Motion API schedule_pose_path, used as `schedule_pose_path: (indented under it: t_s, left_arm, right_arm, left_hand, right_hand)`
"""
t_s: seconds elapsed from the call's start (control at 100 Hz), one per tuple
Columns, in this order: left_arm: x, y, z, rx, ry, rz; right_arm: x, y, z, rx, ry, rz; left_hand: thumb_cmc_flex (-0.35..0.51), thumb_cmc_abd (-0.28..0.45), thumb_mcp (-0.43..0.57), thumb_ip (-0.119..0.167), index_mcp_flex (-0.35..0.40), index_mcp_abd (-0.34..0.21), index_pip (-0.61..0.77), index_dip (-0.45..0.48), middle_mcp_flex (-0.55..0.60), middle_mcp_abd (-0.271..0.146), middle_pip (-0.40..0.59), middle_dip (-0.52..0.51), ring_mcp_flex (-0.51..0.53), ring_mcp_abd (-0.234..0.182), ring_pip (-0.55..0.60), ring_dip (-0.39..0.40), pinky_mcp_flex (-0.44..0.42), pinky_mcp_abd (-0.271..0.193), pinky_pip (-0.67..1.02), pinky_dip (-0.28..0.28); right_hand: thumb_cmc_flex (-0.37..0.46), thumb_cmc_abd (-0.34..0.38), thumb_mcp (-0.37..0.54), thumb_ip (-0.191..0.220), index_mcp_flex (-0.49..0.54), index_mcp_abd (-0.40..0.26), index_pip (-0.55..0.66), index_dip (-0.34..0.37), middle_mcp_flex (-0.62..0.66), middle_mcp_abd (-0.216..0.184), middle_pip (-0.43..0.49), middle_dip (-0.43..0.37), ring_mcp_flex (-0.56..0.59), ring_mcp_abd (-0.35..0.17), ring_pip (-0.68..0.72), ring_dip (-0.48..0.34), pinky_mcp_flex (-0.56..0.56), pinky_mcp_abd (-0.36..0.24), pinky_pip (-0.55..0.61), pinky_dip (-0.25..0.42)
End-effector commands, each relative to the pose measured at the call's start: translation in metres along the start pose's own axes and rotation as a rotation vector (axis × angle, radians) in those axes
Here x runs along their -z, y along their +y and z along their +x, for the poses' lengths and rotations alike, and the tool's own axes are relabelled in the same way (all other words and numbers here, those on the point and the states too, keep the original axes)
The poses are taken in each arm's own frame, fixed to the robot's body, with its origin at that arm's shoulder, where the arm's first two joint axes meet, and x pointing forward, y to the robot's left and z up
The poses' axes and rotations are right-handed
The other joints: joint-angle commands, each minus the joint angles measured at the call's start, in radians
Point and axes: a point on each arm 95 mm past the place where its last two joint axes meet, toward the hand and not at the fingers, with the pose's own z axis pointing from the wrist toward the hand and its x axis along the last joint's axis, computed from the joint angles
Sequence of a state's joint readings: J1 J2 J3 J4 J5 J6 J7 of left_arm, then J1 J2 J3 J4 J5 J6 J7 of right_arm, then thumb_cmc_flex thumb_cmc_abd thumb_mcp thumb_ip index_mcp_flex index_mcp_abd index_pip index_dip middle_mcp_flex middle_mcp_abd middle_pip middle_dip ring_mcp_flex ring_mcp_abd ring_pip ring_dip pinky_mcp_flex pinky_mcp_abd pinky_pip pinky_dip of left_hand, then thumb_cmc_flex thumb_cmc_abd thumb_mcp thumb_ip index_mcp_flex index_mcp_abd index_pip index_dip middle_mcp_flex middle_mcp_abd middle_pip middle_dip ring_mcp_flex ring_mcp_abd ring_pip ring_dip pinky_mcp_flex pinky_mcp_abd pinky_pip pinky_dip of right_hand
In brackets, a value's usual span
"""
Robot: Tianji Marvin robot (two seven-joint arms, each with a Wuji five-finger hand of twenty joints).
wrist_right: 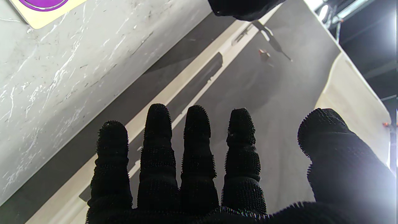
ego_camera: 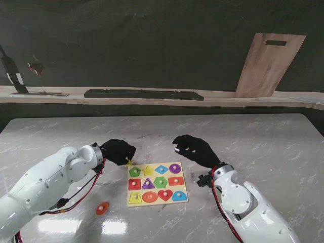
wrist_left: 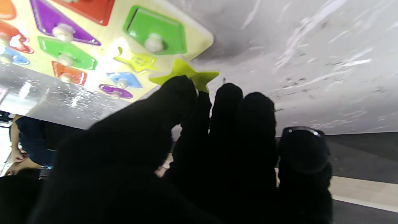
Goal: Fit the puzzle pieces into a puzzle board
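The puzzle board (ego_camera: 185, 186) lies flat on the marble table with most coloured shapes seated. Its star-shaped recess (ego_camera: 147, 170) (wrist_left: 136, 60) is unfilled, beside the green pentagon piece (wrist_left: 155, 32). My left hand (ego_camera: 117, 151) (wrist_left: 186, 149) pinches a yellow star piece (ego_camera: 130, 163) (wrist_left: 186, 72) between thumb and fingers, held at the board's far left corner (wrist_left: 199, 34), just outside the recess. My right hand (ego_camera: 195, 150) (wrist_right: 192, 161) hovers open beyond the board's far right corner (wrist_right: 34, 20), fingers spread, holding nothing.
An orange round piece (ego_camera: 103, 207) lies loose on the table to the left of the board, nearer to me. A dark strip (ego_camera: 144, 94) and a leaning wooden board (ego_camera: 268, 65) sit on the shelf behind the table.
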State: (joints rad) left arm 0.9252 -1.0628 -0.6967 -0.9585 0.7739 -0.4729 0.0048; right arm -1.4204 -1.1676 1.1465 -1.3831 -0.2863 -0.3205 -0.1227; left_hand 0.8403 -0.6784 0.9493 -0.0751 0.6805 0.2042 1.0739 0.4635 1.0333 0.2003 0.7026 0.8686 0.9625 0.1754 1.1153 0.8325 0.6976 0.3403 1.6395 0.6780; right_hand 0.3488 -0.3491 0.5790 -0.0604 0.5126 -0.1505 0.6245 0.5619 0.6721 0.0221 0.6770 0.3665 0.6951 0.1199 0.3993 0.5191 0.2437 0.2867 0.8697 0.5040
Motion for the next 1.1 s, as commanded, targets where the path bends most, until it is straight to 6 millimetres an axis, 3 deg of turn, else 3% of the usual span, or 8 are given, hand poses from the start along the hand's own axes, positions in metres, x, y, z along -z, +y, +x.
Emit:
schedule_pose_path:
  t_s: [0.0, 0.42, 1.09]
  left_arm:
    - [-0.011, -0.009, 0.012, 0.006, 0.041, 0.022]
    - [-0.036, -0.004, 0.038, 0.002, 0.160, -0.015]
    - [-0.063, 0.004, 0.049, -0.007, 0.156, -0.115]
  right_arm:
    - [0.001, -0.002, 0.000, -0.009, 0.005, 0.002]
    - [0.002, -0.002, 0.001, -0.027, 0.010, -0.001]
    - [0.002, -0.001, 0.002, -0.035, 0.008, -0.005]
  left_hand:
    - [-0.004, -0.011, 0.052, 0.017, 0.019, -0.025, 0.032, 0.037, 0.021, 0.048, 0.033, 0.023, -0.001, -0.030, 0.043, -0.006, 0.000, -0.041, 0.064, 0.001]
    - [-0.005, -0.009, 0.051, 0.016, 0.017, -0.026, 0.030, 0.044, 0.022, 0.046, 0.038, 0.037, 0.003, -0.032, 0.048, -0.004, 0.007, -0.046, 0.069, 0.002]
    - [-0.018, -0.014, 0.058, 0.009, 0.023, -0.003, 0.037, 0.045, 0.033, 0.051, 0.087, 0.051, 0.041, -0.035, 0.086, -0.002, 0.065, -0.055, 0.121, -0.002]
  right_hand:
    - [0.007, 0.026, -0.015, 0.025, 0.011, -0.034, -0.017, 0.008, 0.019, 0.003, 0.008, 0.004, 0.015, 0.004, 0.008, 0.008, -0.010, 0.008, 0.018, 0.007]
    - [0.007, 0.026, -0.016, 0.025, 0.013, -0.033, -0.017, 0.008, 0.019, 0.003, 0.007, 0.004, 0.014, 0.005, 0.007, 0.008, -0.011, 0.007, 0.017, 0.007]
    - [0.008, 0.026, -0.018, 0.025, 0.013, -0.035, -0.017, 0.009, 0.019, 0.003, 0.007, 0.005, 0.014, 0.004, 0.007, 0.008, -0.010, 0.008, 0.017, 0.007]
